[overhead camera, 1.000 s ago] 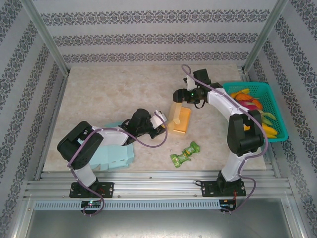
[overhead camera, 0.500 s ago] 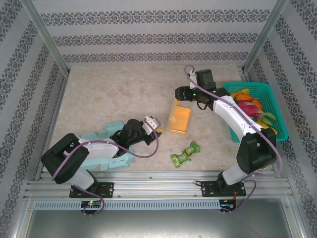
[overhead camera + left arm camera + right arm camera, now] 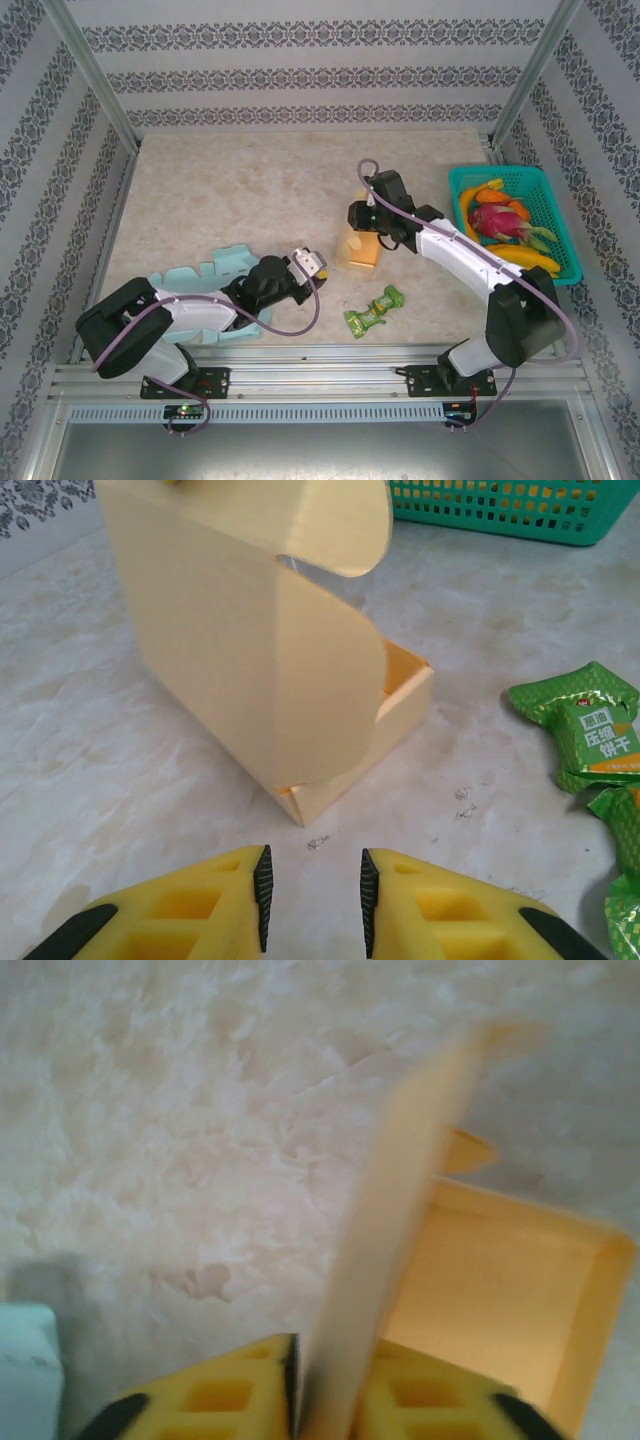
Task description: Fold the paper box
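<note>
Because it is thin yellow card, the box [image 3: 366, 252] will likely be light, springy at its creases, and easy to crush or to skid over the smooth table [image 3: 220, 190]. It sits near the table's middle, tray flat, with its lid [image 3: 400, 1220] raised along the tray's left side. The best hold, I judge, is a panel's free edge taken flat between the pads, with the tray braced from the other side so it cannot slide.

At the left, the left arm lies low, stretched over a flat blue carton [image 3: 228, 262], its forearm nearly level with the table. The left gripper [image 3: 315, 900] points at the box's near corner, close but not touching, its jaws a narrow gap apart with nothing between them. Further right, the right arm reaches in with its elbow bent and its wrist turned down over the box. The right gripper [image 3: 325, 1390] is closing on the lid's top edge, which stands near upright. In front of the box lie green sweets [image 3: 372, 310], and to the right a basket [image 3: 470, 185] of fruit.
</note>
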`<state>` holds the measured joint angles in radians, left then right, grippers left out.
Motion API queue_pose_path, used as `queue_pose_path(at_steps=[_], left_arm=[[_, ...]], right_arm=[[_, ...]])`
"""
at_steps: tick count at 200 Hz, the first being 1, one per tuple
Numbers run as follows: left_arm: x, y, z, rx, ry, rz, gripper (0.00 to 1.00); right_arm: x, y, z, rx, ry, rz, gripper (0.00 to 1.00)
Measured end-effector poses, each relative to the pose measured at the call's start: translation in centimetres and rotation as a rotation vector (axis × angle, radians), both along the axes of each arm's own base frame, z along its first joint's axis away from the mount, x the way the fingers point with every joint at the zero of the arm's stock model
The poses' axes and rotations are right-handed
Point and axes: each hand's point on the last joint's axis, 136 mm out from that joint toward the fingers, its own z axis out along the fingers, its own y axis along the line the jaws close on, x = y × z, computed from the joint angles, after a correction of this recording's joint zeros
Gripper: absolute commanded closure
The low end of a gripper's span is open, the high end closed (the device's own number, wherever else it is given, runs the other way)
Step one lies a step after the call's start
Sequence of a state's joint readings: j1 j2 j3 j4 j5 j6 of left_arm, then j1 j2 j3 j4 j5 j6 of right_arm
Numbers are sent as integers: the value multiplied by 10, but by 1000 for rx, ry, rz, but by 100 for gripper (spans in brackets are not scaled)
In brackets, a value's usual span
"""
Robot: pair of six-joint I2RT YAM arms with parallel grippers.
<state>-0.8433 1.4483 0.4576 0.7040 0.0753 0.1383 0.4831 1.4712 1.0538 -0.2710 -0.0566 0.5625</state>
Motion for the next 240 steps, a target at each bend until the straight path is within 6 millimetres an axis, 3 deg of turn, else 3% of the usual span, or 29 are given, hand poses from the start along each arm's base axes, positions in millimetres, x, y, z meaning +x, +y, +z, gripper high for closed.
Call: queue_pose_path(at_steps=[37, 57, 106, 143, 172, 195, 217, 240], left_arm=[[-7, 8, 17, -32, -38, 11, 68], [-11, 18, 35, -72, -78, 30, 68], [-18, 51, 72, -171, -165, 131, 68], [-18, 63, 69, -176, -166, 179, 68], [-19, 68, 55, -153, -150, 193, 67], [-19, 70, 51, -143, -146, 203, 67], [-18, 70, 46, -129, -136, 203, 67], [-17, 68, 35, -101, -114, 203, 67]], right_arm=[[5, -10, 10, 125, -19, -193, 96], [4, -18, 31, 172, -67, -333, 100], [-22, -21, 77, 316, -43, -804, 100], [-31, -15, 73, 317, -42, -1059, 98], [-33, -1, 70, 243, -72, -1123, 84], [-35, -6, 59, 190, -86, -1156, 75], [-33, -9, 52, 162, -108, -1178, 50], [-29, -10, 52, 168, -140, -1175, 47]])
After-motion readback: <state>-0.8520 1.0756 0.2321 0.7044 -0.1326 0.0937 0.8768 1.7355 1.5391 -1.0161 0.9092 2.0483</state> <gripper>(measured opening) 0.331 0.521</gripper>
